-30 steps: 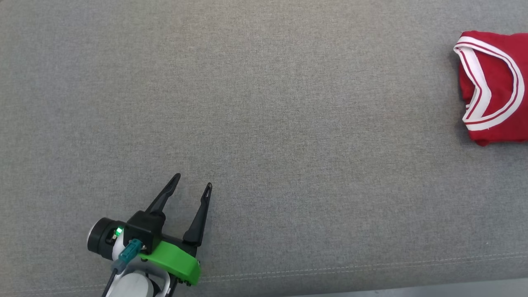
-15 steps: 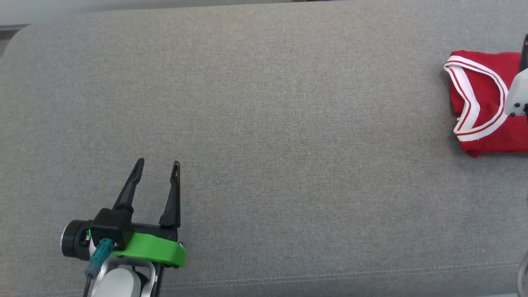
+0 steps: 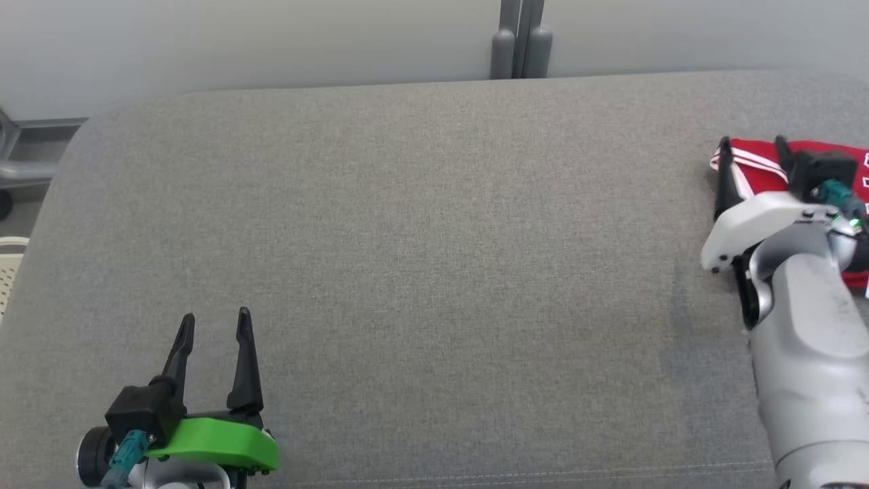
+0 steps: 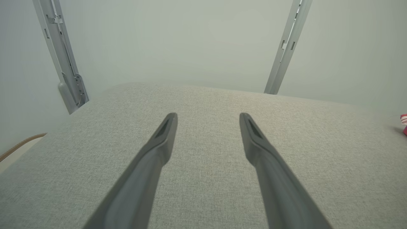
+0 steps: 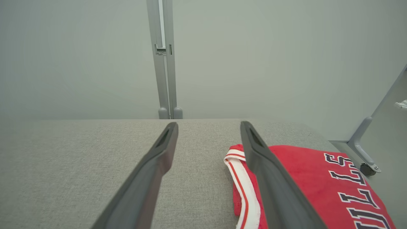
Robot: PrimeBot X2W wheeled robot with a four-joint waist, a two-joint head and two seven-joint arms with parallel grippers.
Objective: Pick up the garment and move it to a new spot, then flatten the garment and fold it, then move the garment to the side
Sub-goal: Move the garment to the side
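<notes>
Garment (image 5: 302, 171) on cushion (image 3: 434, 272), right claw (image 3: 752, 144) at its collar edge, left claw (image 3: 216, 316) well apart, both spread wide, empty

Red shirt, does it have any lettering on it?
Yes, the right wrist view shows dark letters printed across the red shirt.

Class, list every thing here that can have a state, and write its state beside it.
garment: folded, lying on the cushion, not gripped
left gripper: open, empty, over bare cushion
right gripper: open, empty, at the garment's collar end
</notes>
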